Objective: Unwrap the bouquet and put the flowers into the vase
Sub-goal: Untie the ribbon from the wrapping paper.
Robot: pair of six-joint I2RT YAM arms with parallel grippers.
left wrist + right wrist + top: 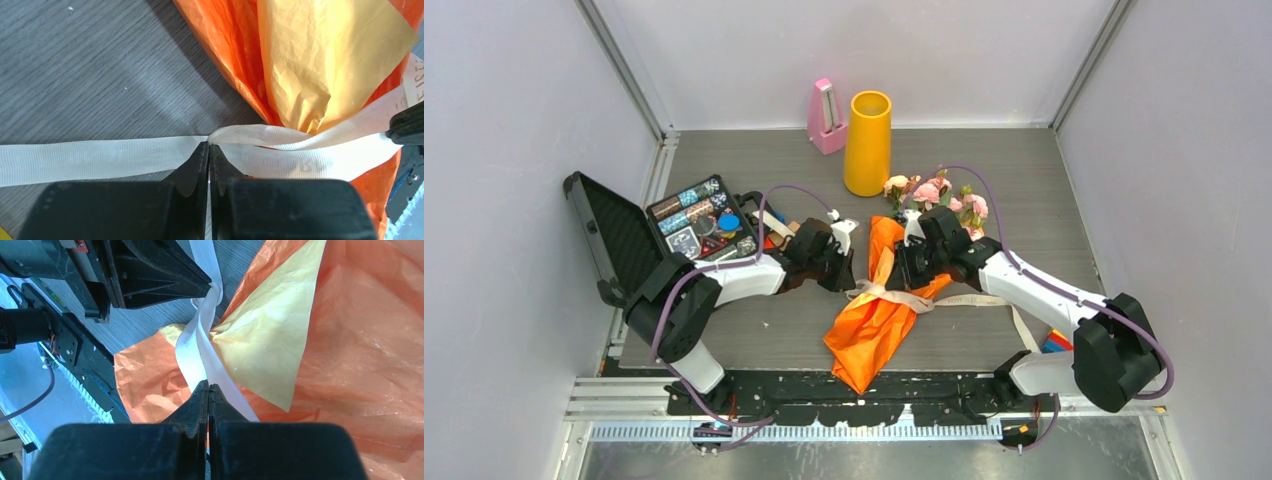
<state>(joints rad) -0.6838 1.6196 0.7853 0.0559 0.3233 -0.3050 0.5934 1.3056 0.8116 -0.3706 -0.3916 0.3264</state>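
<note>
At the middle of the bench (1044,190) the bouquet (879,320) lay on its side, paper tail toward me and the flowers (934,192) pointing at the vase (867,143), which stood upright just beyond them beside a pink metronome (826,118). The wrapping was not yet off. My left end effector (209,150) was clenched on the ribbon (100,160) right at the knot, and my right end effector (208,389) was clenched on the same ribbon a little further along, where it crossed the orange paper (350,340).

What worried me was the grip itself. Both pinches looked like fingertip-only holds on a smooth, flat band, so I judged a firm pull could simply let the ribbon slide out. I also could not tell from either wrist view whether I held free ends or the loop around the paper; pulling the wrong strand would cinch the knot tighter rather than loosen it.

Nothing pinned the bouquet down. It seemed light, so an uneven pull might drag or swing it, and the rose heads sat near enough to the vase to nudge it over. The crinkled paper under my right fingers could tear if caught with the ribbon. With the two end effectors so near each other, a careless move risked them colliding.
</note>
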